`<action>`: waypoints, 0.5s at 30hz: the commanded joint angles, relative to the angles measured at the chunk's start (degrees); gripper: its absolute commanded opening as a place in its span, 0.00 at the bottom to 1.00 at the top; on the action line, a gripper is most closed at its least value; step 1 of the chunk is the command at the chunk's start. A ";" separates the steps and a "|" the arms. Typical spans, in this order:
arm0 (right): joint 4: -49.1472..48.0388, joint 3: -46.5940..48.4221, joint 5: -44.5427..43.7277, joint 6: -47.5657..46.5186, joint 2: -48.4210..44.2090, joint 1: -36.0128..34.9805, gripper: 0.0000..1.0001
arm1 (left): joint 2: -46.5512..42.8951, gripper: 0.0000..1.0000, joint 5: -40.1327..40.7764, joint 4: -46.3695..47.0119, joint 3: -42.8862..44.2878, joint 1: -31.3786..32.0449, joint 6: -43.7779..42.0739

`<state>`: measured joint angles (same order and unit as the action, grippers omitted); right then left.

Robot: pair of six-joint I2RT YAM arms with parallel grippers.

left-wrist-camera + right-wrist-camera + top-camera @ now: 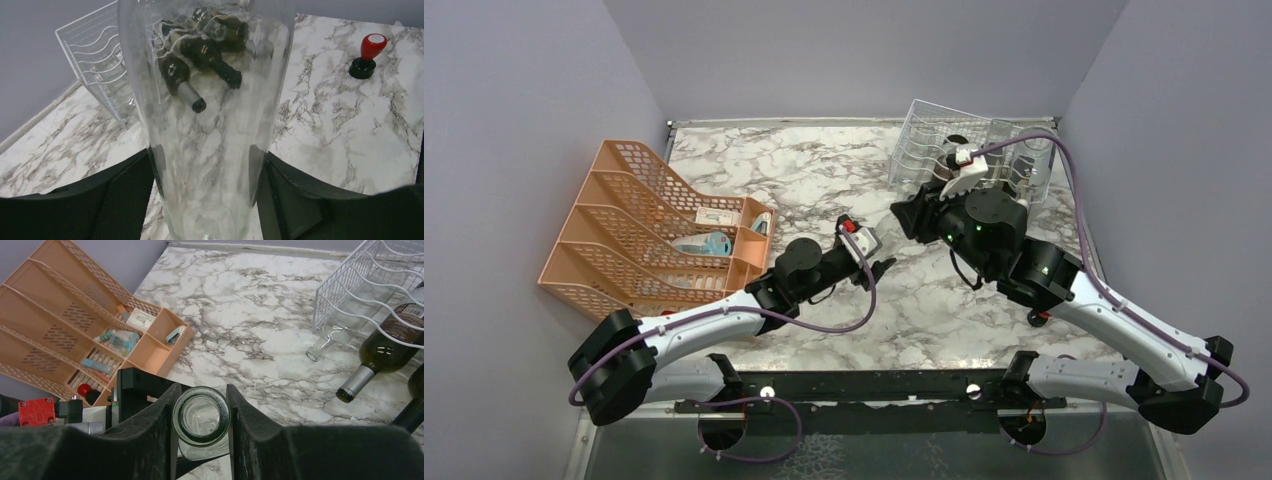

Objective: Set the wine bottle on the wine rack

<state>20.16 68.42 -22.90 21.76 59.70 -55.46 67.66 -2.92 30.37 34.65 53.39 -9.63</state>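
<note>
Left wrist: your left pincer (206,160) grips the wine bottle (210,125) by its smooth, clear body. Right wrist: your right pincer (201,405) clenches its round neck. From above, it barely shows at mid-worktop (804,170), short of the wire wine rack (924,140) in the far right corner.

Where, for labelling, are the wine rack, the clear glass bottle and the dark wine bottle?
wine rack (924,150), top view, its left wire cradles.
clear glass bottle (201,416), right wrist view, its open mouth.
dark wine bottle (387,345), right wrist view, its body.
</note>
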 commanded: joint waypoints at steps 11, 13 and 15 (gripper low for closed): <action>11.07 5.34 4.75 -2.71 -3.40 -0.29 0.61 | -4.83 0.00 -4.53 2.41 -3.72 -0.10 -17.24; 15.85 6.67 4.85 -4.75 -3.39 -0.34 0.66 | -4.91 0.00 -5.28 2.41 -4.49 -0.10 -21.07; 20.17 8.18 4.96 -6.25 -3.59 -0.33 0.69 | -4.50 0.00 -6.11 2.41 -4.96 -0.12 -26.68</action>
<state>30.13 72.99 -19.57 19.90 57.34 -55.44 64.53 -5.43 30.26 30.41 53.28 -24.62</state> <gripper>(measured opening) 0.663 0.627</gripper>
